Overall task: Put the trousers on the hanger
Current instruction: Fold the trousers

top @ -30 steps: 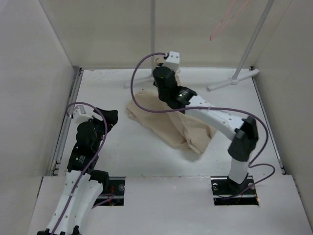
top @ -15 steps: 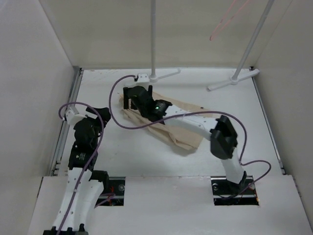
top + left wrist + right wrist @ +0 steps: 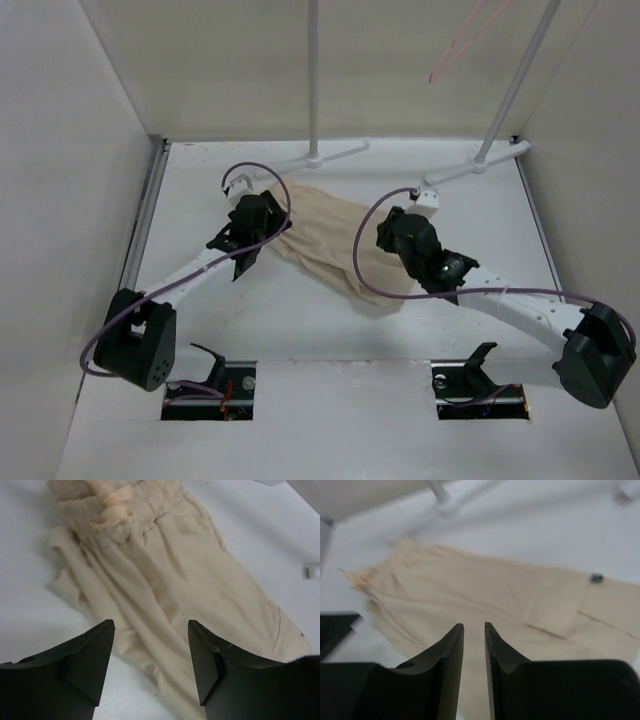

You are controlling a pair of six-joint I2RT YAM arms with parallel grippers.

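Trousers (image 3: 335, 235) are lying spread on the table (image 3: 190, 190), mid-table toward the far edge, with the drawstring waistband (image 3: 112, 510) at their left end. Left gripper (image 3: 258, 215) is hovering at that left end with its jaws standing well apart and nothing between them; cloth is showing through the gap in its wrist view. Right gripper (image 3: 398, 232) is sitting at the trousers' right end, jaws nearly together with a thin slit; it's not pinching cloth. Hanger (image 3: 455, 45) is hanging high over the far right corner, near the right rack pole (image 3: 510, 95), well apart from the trousers.
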